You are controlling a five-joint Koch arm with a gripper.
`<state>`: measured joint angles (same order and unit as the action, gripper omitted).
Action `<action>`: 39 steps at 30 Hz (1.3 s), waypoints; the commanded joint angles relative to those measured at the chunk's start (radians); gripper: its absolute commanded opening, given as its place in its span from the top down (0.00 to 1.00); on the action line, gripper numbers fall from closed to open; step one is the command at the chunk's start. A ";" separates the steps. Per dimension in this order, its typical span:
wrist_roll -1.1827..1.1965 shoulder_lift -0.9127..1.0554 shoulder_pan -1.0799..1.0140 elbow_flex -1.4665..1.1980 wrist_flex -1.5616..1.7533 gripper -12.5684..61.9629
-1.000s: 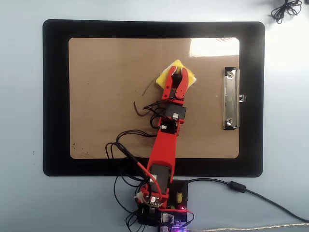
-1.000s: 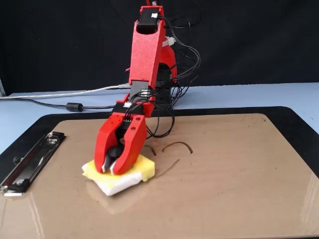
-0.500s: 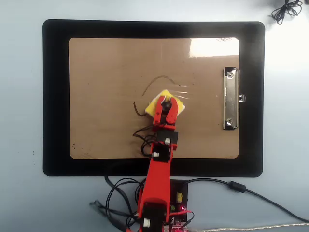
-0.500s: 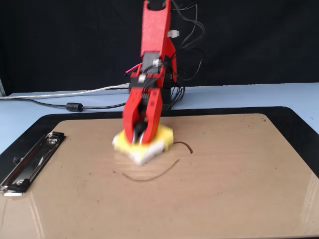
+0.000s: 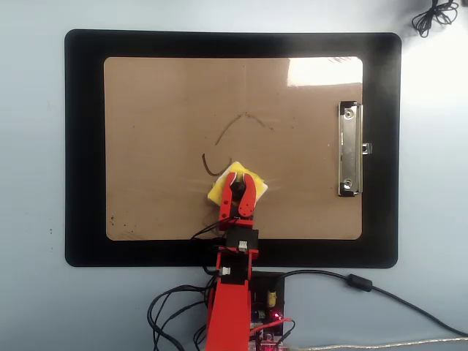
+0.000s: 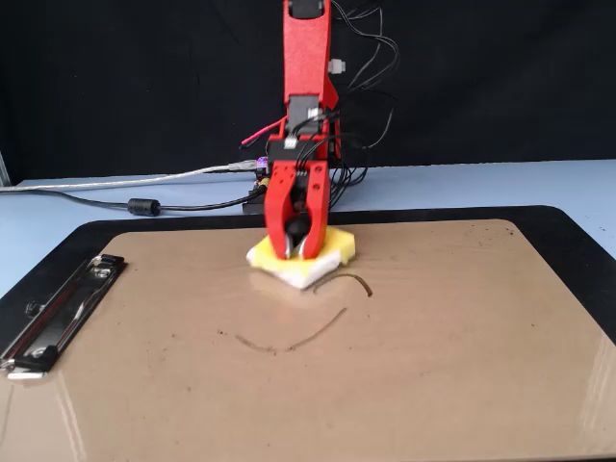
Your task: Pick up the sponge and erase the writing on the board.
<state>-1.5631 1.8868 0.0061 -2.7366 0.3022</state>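
The tan board lies on a black mat, its silver clip on the right in the overhead view and on the left in the fixed view. The yellow sponge rests flat on the board near its arm-side edge. My red gripper is shut on the sponge's black knob and presses the sponge down; the gripper also shows in the fixed view. The writing, a faint arch and a short dark hook, lies just beyond the sponge; it also shows in the fixed view.
The black mat surrounds the board on a pale blue table. Cables and the arm's base sit at the table's near edge in the overhead view. A coiled black cord lies at the top right corner.
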 commanded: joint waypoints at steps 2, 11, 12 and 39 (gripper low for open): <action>-0.005 -0.054 -0.002 0.118 -0.035 0.94; -0.002 -0.583 0.002 0.664 -0.041 0.94; -0.002 -0.505 -0.002 0.589 -0.049 0.94; 0.012 -0.362 -0.153 0.426 -0.034 0.94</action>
<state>-1.5493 1.5278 -0.1396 -2.3301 0.2485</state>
